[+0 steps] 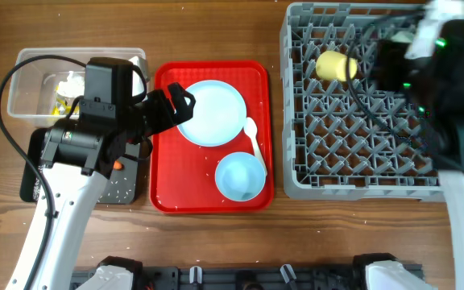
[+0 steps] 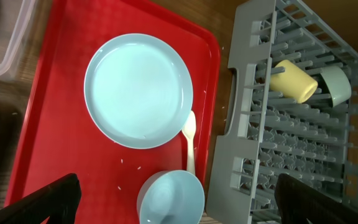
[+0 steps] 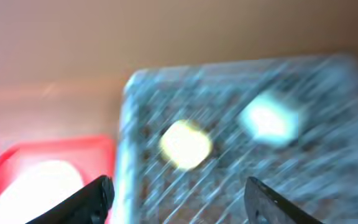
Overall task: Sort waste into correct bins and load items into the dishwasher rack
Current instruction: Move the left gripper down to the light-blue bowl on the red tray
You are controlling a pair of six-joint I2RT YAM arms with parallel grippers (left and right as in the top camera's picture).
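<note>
I saw the left gripper (image 2: 176,186) spread wide and empty above the tray (image 2: 55,93). The right gripper (image 3: 179,186) hung partly open and empty over the rack (image 1: 296,161), which held the cup (image 1: 337,65).

Yellow cup (image 1: 337,65) and pale-green bowl (image 2: 335,84) fill the far rows of the rack (image 1: 353,153); its near pegs stand free.

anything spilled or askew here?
Yes. A few white rice grains lie loose on the red tray, and the yellow cup lies on its side across the dishwasher rack pegs, not upright.
</note>
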